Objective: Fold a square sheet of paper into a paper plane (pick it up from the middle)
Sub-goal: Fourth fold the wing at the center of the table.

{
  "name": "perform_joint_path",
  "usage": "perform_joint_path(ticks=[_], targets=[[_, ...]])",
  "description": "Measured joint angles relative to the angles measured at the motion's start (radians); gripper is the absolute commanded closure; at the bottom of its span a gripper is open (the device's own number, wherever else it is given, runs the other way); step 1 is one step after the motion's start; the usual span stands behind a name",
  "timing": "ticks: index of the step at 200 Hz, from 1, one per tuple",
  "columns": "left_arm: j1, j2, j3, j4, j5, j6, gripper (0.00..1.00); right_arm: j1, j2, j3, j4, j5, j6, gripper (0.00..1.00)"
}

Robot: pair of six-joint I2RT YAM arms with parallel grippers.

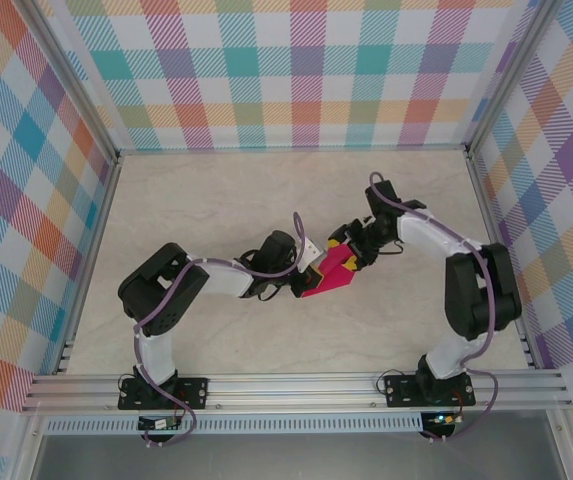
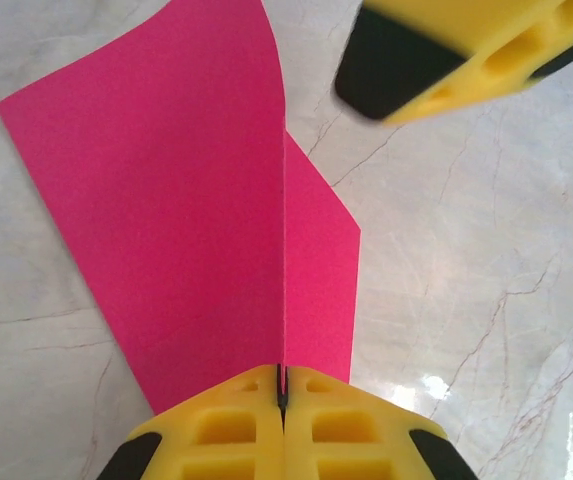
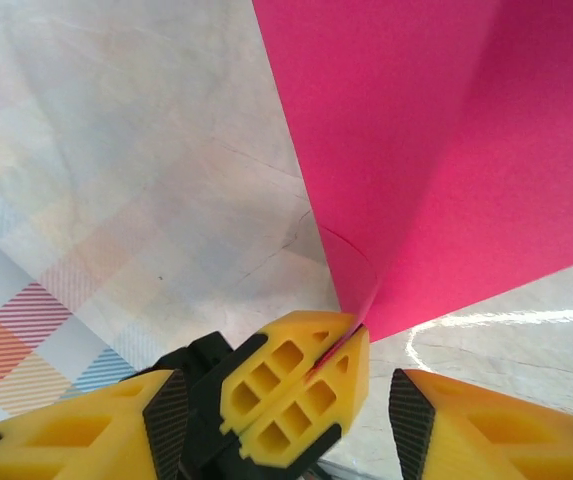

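Observation:
The square sheet of paper (image 2: 186,200) is magenta-pink and folded along a centre crease, its two flaps spreading apart. It hangs just above the marble table near the middle (image 1: 334,275). My left gripper (image 2: 282,395) is shut on the crease at the sheet's near end, and shows from the other side as closed yellow fingers (image 3: 296,385) pinching the paper (image 3: 436,150). My right gripper (image 3: 288,405) is open, its two fingers standing wide on either side of the left gripper's tips and holding nothing. One of its fingers (image 2: 446,50) hovers beyond the sheet. The paper plane is not finished yet.
The marble tabletop (image 1: 216,200) is boxed in by plaid walls (image 1: 26,200) on the left, back and right. An aluminium rail (image 1: 296,390) runs along the near edge where both arm bases are bolted. Both arms meet at the table's centre.

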Motion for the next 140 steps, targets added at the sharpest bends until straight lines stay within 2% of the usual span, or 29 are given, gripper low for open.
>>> perform_joint_path(ticks=[46,105,140], targets=[[0.001,0.027,0.042,-0.044,0.043,-0.145,1.0,-0.012,-0.151,-0.1,0.067,0.059,-0.053,0.41],[0.005,0.071,0.058,-0.032,0.063,-0.375,1.0,-0.012,-0.157,-0.237,0.195,0.035,-0.146,0.44],[0.008,0.08,0.056,0.009,0.061,-0.473,1.0,-0.012,-0.136,-0.261,0.252,0.014,-0.18,0.46]])
